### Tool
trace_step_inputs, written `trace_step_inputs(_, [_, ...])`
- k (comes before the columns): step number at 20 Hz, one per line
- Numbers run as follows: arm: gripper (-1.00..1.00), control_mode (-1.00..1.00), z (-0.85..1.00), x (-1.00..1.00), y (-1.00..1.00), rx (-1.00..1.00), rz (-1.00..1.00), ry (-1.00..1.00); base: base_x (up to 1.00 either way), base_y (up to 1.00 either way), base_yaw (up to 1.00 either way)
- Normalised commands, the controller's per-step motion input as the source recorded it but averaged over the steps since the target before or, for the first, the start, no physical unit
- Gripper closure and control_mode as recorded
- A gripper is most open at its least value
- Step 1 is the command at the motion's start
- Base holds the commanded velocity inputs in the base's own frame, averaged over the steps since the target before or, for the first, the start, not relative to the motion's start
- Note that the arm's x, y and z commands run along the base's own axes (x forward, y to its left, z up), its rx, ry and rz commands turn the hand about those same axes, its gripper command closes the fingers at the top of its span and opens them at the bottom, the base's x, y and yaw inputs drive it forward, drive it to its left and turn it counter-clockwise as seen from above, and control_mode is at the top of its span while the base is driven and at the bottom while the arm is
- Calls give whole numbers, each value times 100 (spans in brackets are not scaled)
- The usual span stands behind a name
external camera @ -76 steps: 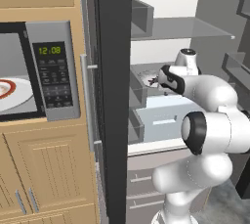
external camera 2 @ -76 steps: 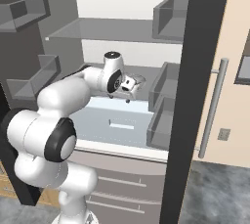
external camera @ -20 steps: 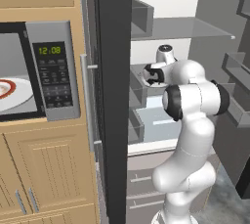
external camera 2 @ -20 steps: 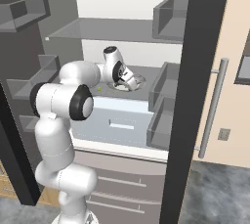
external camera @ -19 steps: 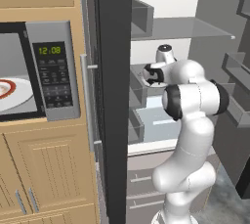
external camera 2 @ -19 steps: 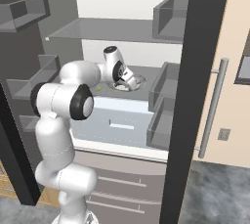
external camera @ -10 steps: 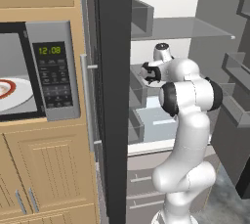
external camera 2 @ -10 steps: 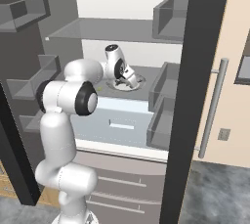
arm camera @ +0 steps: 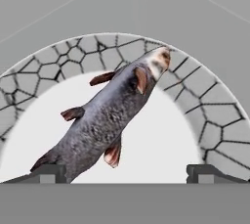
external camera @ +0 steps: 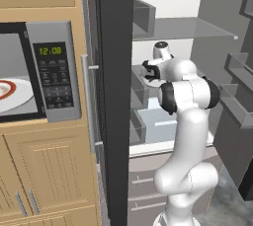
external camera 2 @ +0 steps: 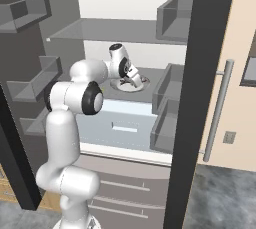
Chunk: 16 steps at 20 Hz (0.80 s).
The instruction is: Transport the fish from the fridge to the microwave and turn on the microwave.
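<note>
Cabinets [external camera: 44, 170] of tan wood are filling the wall to the left of the fridge [external camera 2: 150, 33], whose dark door [external camera: 116, 96] is standing open edge-on beside them. Grey floor [external camera 2: 225, 193] is showing below the fridge on the right. Inside the fridge, grey walls are framing a glass shelf [external camera 2: 115, 30] up high, door bins [external camera 2: 167, 108] along the right, and a pale blue-grey drawer [external camera 2: 122, 125] under the shelf where the arm [external camera 2: 75, 123] is reaching.

Set into the cabinets left of the fridge, the microwave [external camera: 52, 72] is showing its green clock reading 12:08 above the keypad, and a white plate with a red ring [external camera: 10, 94] is sitting behind its window.

On the fridge shelf just above the drawer, a round plate [arm camera: 215, 120] with a cobbled grey rim and white centre is lying flat. The fish [arm camera: 107, 120], dark grey with reddish fins, is lying across that plate, head toward the rim.

The gripper [arm camera: 127, 171] is hanging close over the fish with its fingers [arm camera: 49, 171] spread apart, one on each side of the tail end, not closing on it.
</note>
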Motion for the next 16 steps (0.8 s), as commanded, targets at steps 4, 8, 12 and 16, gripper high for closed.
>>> trace_step_inputs(4, [-100,-100,0,10,2,0,-3,-1,0,0,0])
trace_step_inputs(8, [-100,-100,0,-40,0,0,0,-1,0,0,0])
trace_step_inputs(12, [-100,-100,1,-14,0,0,0,-3,0,0,0])
trace_step_inputs(16, [-100,-100,-1,5,0,0,-1,-7,0,0,0])
